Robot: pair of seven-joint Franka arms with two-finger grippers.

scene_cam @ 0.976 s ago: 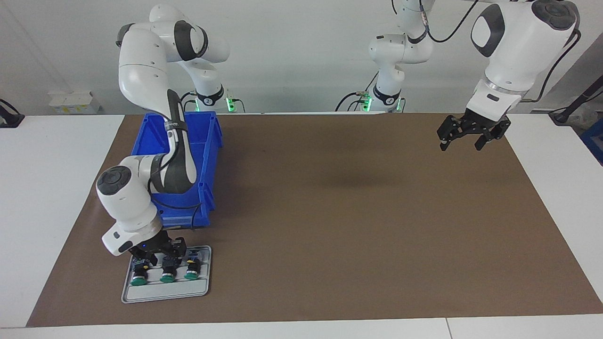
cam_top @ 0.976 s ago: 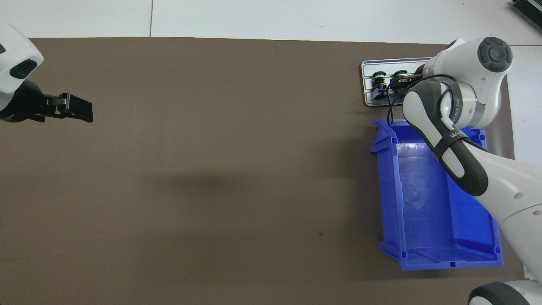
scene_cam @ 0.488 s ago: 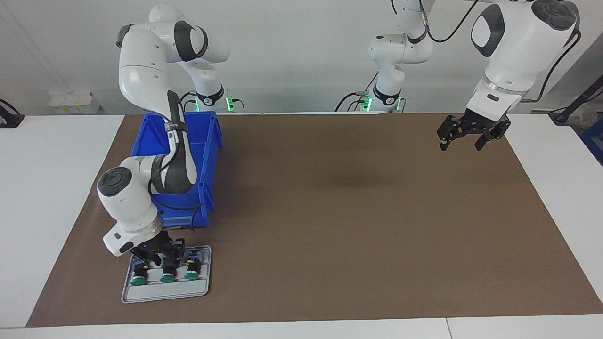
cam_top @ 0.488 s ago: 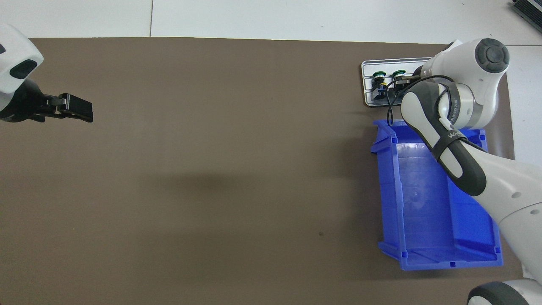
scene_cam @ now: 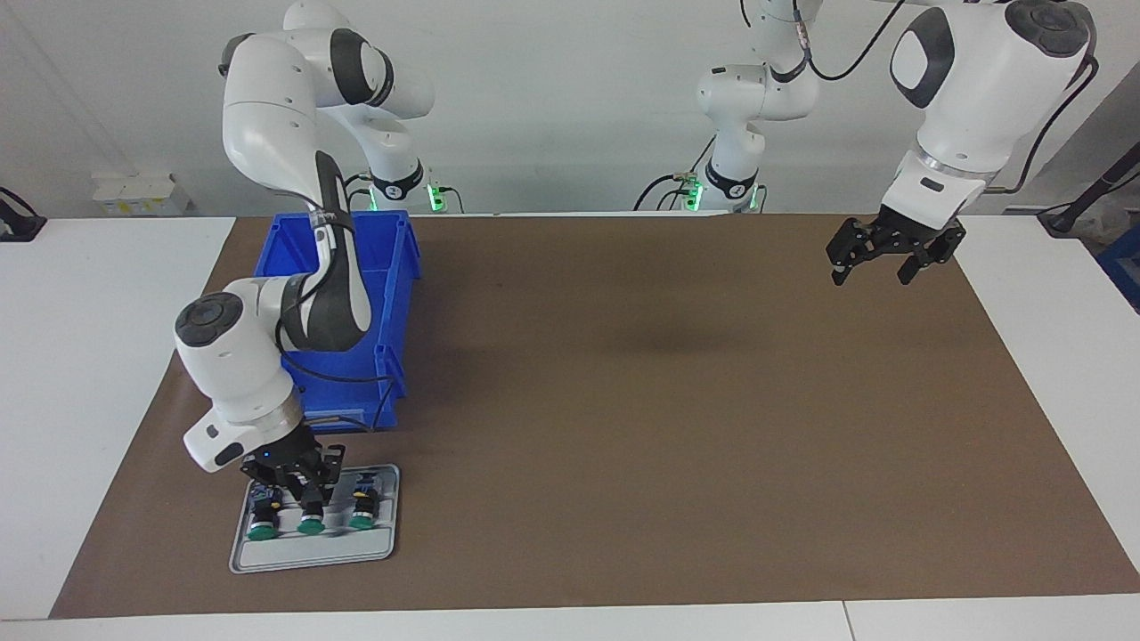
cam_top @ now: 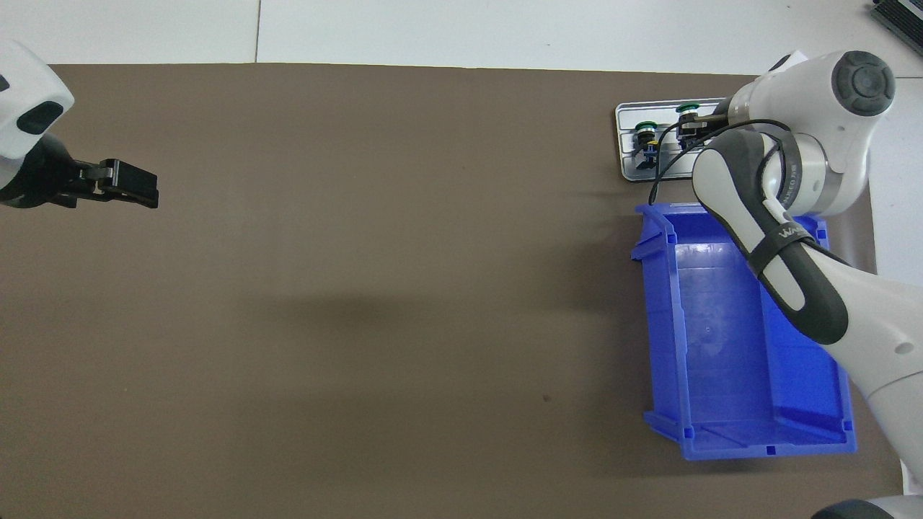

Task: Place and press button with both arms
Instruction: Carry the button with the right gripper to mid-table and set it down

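Note:
Three green-capped buttons lie in a grey tray (scene_cam: 307, 554) near the table's edge farthest from the robots, at the right arm's end. My right gripper (scene_cam: 307, 499) reaches down into the tray and is shut on the middle button (scene_cam: 311, 525), which is tipped up a little out of its row. The other two buttons (scene_cam: 261, 531) (scene_cam: 361, 521) lie beside it. From overhead, the held button (cam_top: 686, 108) and one neighbour (cam_top: 645, 128) show, and the right gripper (cam_top: 689, 130) is partly under the wrist. My left gripper (scene_cam: 877, 265) hangs open over the mat at the left arm's end.
An open blue bin (scene_cam: 392, 267) stands on the brown mat (scene_cam: 668, 401) right beside the tray, nearer to the robots, with the right arm passing over it. White table (scene_cam: 89, 356) borders the mat at both ends.
The right gripper closed on the middle button and has risen slightly, pulling that button out of line with its neighbours. The left arm has not moved.

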